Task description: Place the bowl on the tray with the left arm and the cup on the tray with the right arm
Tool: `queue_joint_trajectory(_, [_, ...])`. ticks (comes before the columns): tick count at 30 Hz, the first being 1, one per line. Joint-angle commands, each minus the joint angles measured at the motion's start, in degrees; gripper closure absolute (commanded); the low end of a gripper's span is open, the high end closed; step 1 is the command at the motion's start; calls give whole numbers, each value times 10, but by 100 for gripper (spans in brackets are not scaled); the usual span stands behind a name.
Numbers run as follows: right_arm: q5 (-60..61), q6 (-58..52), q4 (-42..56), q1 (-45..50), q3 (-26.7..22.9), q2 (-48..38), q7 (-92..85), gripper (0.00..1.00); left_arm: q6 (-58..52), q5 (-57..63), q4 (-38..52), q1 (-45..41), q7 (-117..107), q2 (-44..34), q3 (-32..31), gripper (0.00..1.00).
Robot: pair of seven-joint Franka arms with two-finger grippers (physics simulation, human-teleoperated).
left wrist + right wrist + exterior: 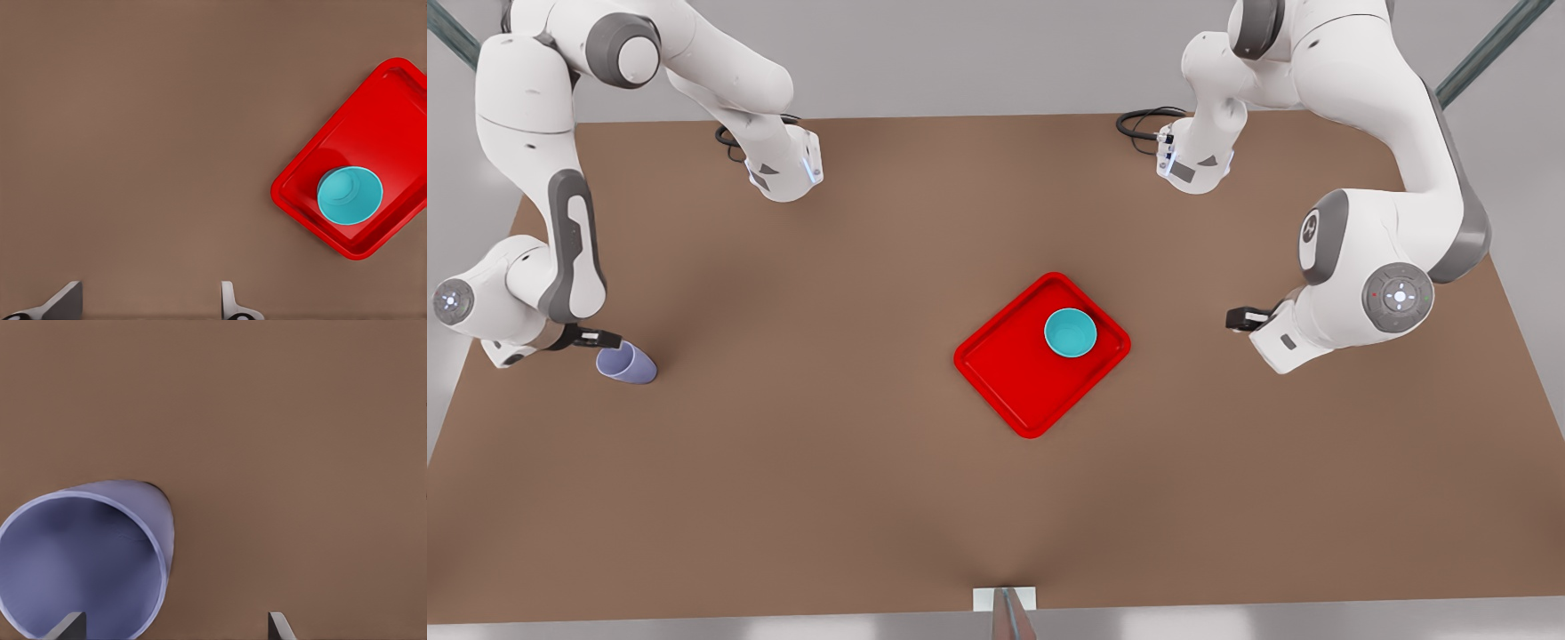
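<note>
With the bowl [1071,332] already resting at one short end of the tray [1005,373] and the left gripper [147,303] waiting spread and empty beside the tray, the right gripper [177,627], fingers spread (one tip at the rim), hovered over the cup [628,364] well apart from the tray and needed centring before closing.

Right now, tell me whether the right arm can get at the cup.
Probably yes: the right gripper hangs open right beside the cup, with nothing between them on the table.

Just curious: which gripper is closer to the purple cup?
The right. The right gripper is right at the cup, open; the left gripper, open, waits beyond the tray.
</note>
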Motion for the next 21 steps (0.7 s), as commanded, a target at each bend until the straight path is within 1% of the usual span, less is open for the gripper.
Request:
queue_joint_trajectory(1, [0, 4, 0, 0, 0, 4, 0, 0, 0, -1, 0, 0, 0, 0, 0, 0])
queue_joint_trajectory(4, [0, 66, -8, 0, 0, 14, 2, 0, 0, -1, 0, 0, 0, 0, 0, 0])
queue_joint_trajectory(9, [4, 83, -11, -2, 0, 24, 4, 0, 0, -1, 0, 0, 4, -2, 0, 0])
queue_joint_trajectory(10, [4, 82, -10, -2, 0, 24, 4, 20, 0, -1, 0, 0, 4, -2, 0, 0])
queue_joint_trajectory(11, [4, 81, -8, -1, 0, 24, 4, 44, 0, -1, 0, 0, 4, -2, 0, 0])
queue_joint_trajectory(12, [4, 78, -5, -1, 0, 24, 4, 59, 0, -1, 0, 0, 4, -2, 0, 0])
queue_joint_trajectory(14, [4, 73, -4, -1, 3, 22, 4, 77, 0, -1, 0, 0, 2, -2, 1, 0])
queue_joint_trajectory(15, [18, 73, -4, -1, 5, 22, 4, 79, 0, -1, 0, 0, 2, -2, 0, 0])
queue_joint_trajectory(21, [34, 54, -2, -3, 6, 21, -1, 79, 0, -1, 0, 0, 1, -2, 0, 0])
